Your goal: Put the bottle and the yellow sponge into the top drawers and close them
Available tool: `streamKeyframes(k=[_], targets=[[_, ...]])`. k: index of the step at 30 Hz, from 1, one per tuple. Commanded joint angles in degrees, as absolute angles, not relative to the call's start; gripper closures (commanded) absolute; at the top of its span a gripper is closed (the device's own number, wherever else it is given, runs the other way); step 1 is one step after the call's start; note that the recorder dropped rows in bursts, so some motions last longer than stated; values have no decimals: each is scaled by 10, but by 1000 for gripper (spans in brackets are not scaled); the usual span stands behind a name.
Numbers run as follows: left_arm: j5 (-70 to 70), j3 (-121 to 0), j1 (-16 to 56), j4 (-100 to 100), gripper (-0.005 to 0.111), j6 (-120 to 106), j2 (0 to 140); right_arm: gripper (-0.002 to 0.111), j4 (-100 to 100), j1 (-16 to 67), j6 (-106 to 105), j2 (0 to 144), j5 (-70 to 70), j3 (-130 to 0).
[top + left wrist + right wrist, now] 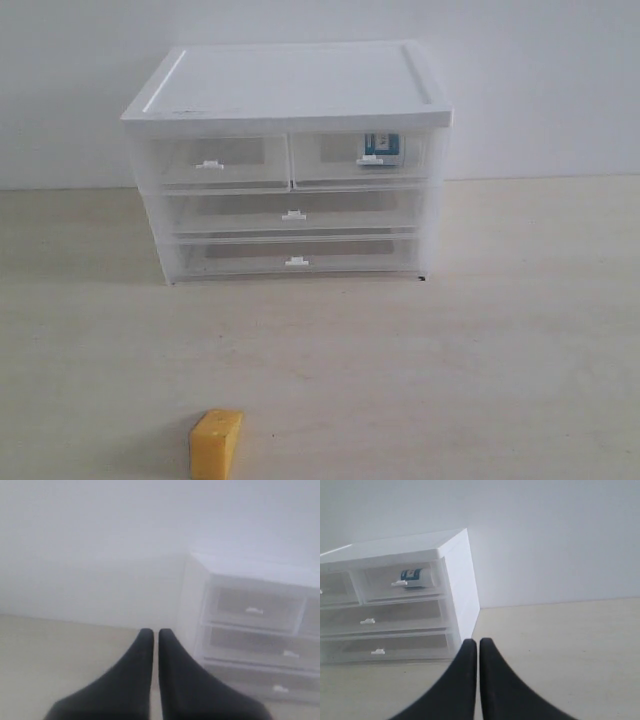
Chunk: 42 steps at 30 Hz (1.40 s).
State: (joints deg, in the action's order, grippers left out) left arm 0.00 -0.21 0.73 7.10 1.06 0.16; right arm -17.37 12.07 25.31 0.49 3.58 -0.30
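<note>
Exterior view faces the cabinet [290,85] head-on from slightly above, wrist views low, from either flank, all sharing its front.
</note>
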Motion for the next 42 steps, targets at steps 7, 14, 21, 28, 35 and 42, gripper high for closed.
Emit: streamKeyframes(k=[7, 14, 21, 28, 35, 42], targets=[[-121, 0, 6, 80, 103, 203, 0, 108, -166, 119, 254, 0, 45, 0], [-369, 0, 6, -130, 103, 410, 7, 108, -156, 119, 254, 0, 45, 0], [-446, -72, 6, -196, 103, 427, 194, 108, -156, 119, 254, 0, 46, 0], [-573, -128, 6, -367, 91, 511, 511, 108, -156, 119, 252, 0, 45, 0], [-647, -137, 6, -370, 56, 502, 689, 108, -156, 119, 251, 0, 42, 0], [-699, -175, 7, -377, 51, 506, 829, 108, -156, 119, 251, 0, 41, 0]])
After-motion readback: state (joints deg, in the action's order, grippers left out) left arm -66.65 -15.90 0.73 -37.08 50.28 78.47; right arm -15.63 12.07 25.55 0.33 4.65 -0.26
